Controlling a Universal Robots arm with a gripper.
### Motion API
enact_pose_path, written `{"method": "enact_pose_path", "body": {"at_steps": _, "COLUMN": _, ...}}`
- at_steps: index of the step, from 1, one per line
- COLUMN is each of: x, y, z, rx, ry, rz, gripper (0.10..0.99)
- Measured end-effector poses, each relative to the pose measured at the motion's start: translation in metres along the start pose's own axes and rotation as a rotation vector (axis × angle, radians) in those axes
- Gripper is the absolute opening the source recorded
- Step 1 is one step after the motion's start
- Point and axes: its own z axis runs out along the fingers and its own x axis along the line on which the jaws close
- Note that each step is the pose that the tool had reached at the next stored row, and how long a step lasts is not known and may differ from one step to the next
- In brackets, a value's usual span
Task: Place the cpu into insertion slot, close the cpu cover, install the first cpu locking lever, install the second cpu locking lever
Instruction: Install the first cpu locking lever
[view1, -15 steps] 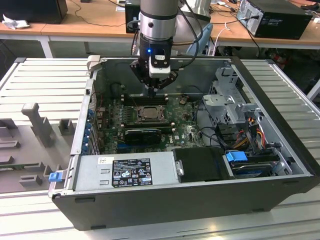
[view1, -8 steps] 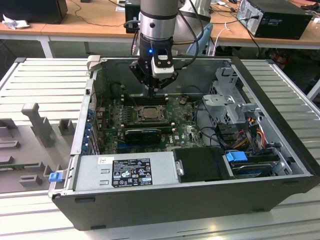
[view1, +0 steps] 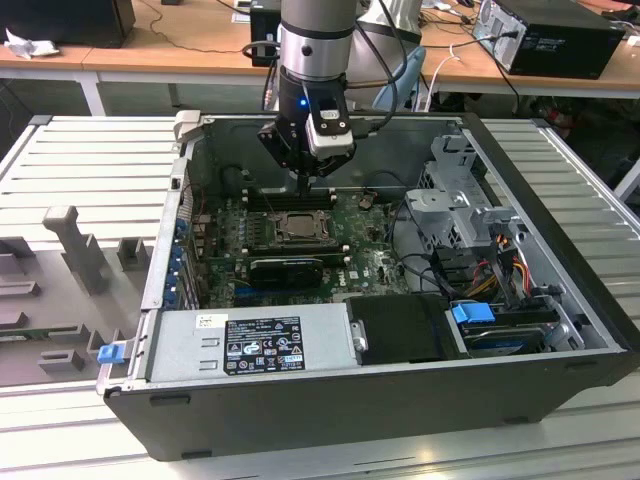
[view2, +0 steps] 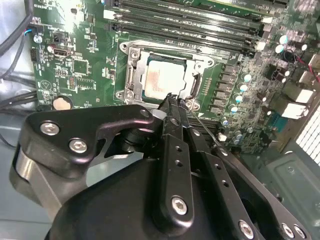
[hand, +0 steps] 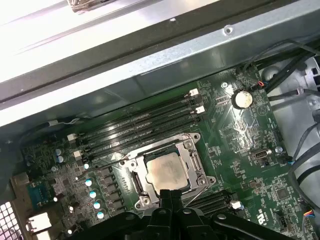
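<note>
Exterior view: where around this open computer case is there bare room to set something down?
The ribbed grey table is bare on the exterior view's right of the black computer case and beyond its far-left corner. On the exterior view's left, grey moulded fixtures crowd it. Inside, the green motherboard, cabled metal drive cage and gripper leave little room.

The arm (view1: 315, 40) hangs vertical at 12 o'clock of the exterior view. Its end effector (view1: 303, 190) points straight down, fingers (view2: 172, 145) pressed together.
</note>
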Motion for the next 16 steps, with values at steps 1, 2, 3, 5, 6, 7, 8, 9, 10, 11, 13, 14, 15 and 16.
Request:
{"method": "enact_pose_path", "body": {"at_steps": 1, "x": 0.0, "y": 0.0, "z": 0.0, "rx": 0.0, "ry": 0.0, "rz": -0.02, "gripper": 0.106}}
{"method": "enact_pose_path", "body": {"at_steps": 2, "x": -0.0001, "y": 0.0, "z": 0.0, "rx": 0.001, "ry": 0.0, "rz": -0.049, "gripper": 0.106}}
{"method": "enact_pose_path", "body": {"at_steps": 3, "x": 0.0, "y": 0.0, "z": 0.0, "rx": 0.002, "ry": 0.0, "rz": -0.073, "gripper": 0.106}}
{"method": "enact_pose_path", "body": {"at_steps": 5, "x": -0.0001, "y": 0.0, "z": 0.0, "rx": 0.002, "ry": 0.0, "rz": -0.11, "gripper": 0.106}}
{"method": "enact_pose_path", "body": {"at_steps": 6, "x": -0.0001, "y": 0.0, "z": 0.0, "rx": 0.003, "ry": 0.0, "rz": -0.12, "gripper": 0.106}}
{"method": "enact_pose_path", "body": {"at_steps": 7, "x": -0.0001, "y": 0.0, "z": 0.0, "rx": 0.003, "ry": 0.0, "rz": -0.138, "gripper": 0.106}}
{"method": "enact_pose_path", "body": {"at_steps": 8, "x": 0.0, "y": 0.0, "z": 0.0, "rx": 0.003, "ry": -0.0001, "rz": -0.158, "gripper": 0.106}}
{"method": "enact_pose_path", "body": {"at_steps": 9, "x": -0.0001, "y": 0.0, "z": 0.0, "rx": 0.004, "ry": -0.0001, "rz": -0.169, "gripper": 0.106}}
{"method": "enact_pose_path", "body": {"at_steps": 10, "x": -0.0001, "y": 0.0, "z": 0.0, "rx": 0.004, "ry": -0.0001, "rz": -0.178, "gripper": 0.106}}
{"method": "enact_pose_path", "body": {"at_steps": 11, "x": -0.0001, "y": 0.0, "z": 0.0, "rx": 0.004, "ry": -0.0001, "rz": -0.199, "gripper": 0.106}}
{"method": "enact_pose_path", "body": {"at_steps": 13, "x": -0.0001, "y": 0.0, "z": 0.0, "rx": 0.005, "ry": 0.0, "rz": -0.223, "gripper": 0.106}}
{"method": "enact_pose_path", "body": {"at_steps": 14, "x": -0.0001, "y": 0.0, "z": 0.0, "rx": 0.005, "ry": -0.0001, "rz": -0.232, "gripper": 0.106}}
{"method": "enact_pose_path", "body": {"at_steps": 15, "x": -0.0001, "y": 0.0, "z": 0.0, "rx": 0.005, "ry": -0.0001, "rz": -0.247, "gripper": 0.106}}
{"method": "enact_pose_path", "body": {"at_steps": 16, "x": -0.0001, "y": 0.0, "z": 0.0, "rx": 0.006, "ry": -0.0001, "rz": -0.254, "gripper": 0.106}}
